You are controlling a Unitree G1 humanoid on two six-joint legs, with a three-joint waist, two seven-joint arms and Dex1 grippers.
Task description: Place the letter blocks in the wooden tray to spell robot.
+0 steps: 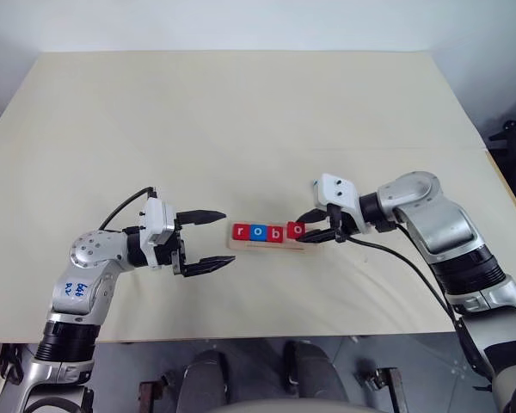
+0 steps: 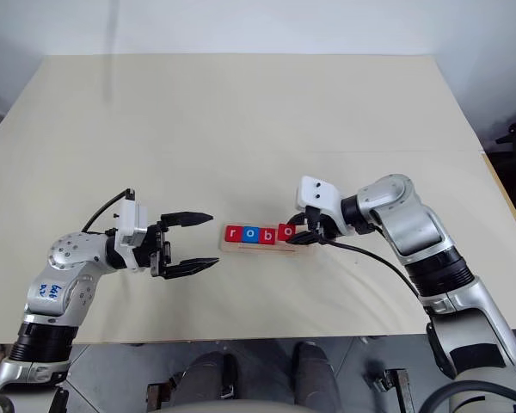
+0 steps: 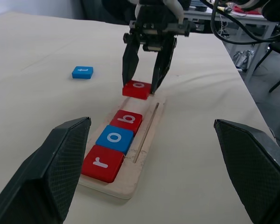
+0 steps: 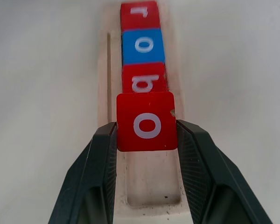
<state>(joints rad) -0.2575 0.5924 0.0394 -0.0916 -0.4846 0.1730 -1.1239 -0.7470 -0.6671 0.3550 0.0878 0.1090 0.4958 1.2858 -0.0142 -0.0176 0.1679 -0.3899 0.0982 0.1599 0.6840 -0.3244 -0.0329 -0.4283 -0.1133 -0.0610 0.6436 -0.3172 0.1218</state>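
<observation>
On the cream table (image 1: pixel 241 112), the right pincer (image 4: pixel 147 140) grips a red o block (image 4: pixel 147 122).

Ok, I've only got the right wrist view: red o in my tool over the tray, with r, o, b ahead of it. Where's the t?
Observer: The blue t block lies flat on the table, off the wooden tray, beside its empty end.
Operator: Is the red o seated?
Observer: Not yet. From the side, the red o block looks raised above the groove in the right tool, just past the b block.
Operator: Is the left tool in the way?
Observer: No. The left tool is open and empty, off the tray's r end and not touching it.
</observation>
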